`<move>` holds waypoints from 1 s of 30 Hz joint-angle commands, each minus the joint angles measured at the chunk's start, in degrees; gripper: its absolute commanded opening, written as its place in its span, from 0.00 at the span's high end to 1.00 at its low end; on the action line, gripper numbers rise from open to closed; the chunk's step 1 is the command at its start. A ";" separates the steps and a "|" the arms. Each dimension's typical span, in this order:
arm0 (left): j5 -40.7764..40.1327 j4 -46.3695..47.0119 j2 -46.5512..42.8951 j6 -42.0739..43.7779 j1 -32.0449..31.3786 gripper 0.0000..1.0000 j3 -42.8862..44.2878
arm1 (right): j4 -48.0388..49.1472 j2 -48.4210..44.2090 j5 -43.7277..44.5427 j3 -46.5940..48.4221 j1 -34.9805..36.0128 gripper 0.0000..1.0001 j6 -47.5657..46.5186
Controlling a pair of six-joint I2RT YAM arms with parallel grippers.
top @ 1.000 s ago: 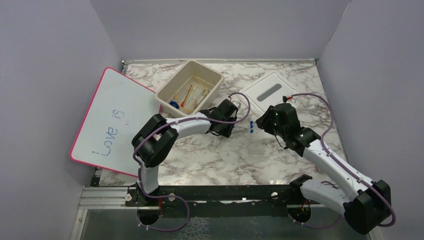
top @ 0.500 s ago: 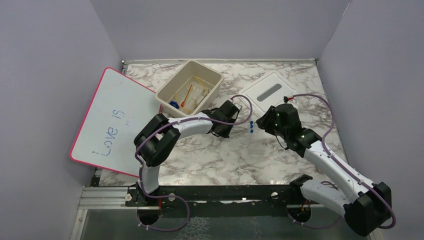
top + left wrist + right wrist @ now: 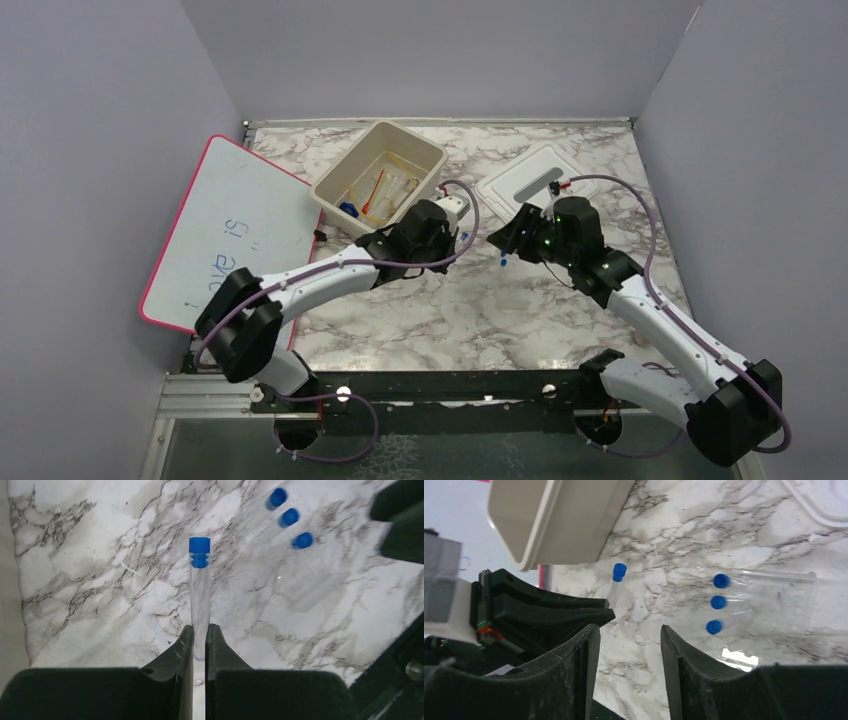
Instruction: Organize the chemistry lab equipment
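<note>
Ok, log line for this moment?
left gripper: shut on blue-capped clear tube | right gripper: open, empty | table: three capped tubes lying loose

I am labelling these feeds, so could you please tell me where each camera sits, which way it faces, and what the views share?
Top external: fixed above and behind the bases, looking down on the table; left arm and right arm show.
Left wrist: on the left gripper, facing down, shut on a capped tube.
Right wrist: on the right gripper, open, looking at three loose tubes.
Shared: both wrist views show the capped tube and loose tubes.
</note>
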 commanded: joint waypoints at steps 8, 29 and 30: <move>8.17 16.05 -14.91 1.20 -0.34 0.95 -9.42 | 6.67 7.06 -16.16 7.66 -0.34 0.41 3.52; 10.14 16.47 -15.20 1.70 -0.40 0.95 -11.18 | 7.44 12.49 -18.91 8.17 -0.67 0.67 2.91; 10.14 16.47 -15.26 1.81 -0.40 0.95 -11.16 | 7.54 12.53 -19.24 8.07 -0.76 0.69 2.77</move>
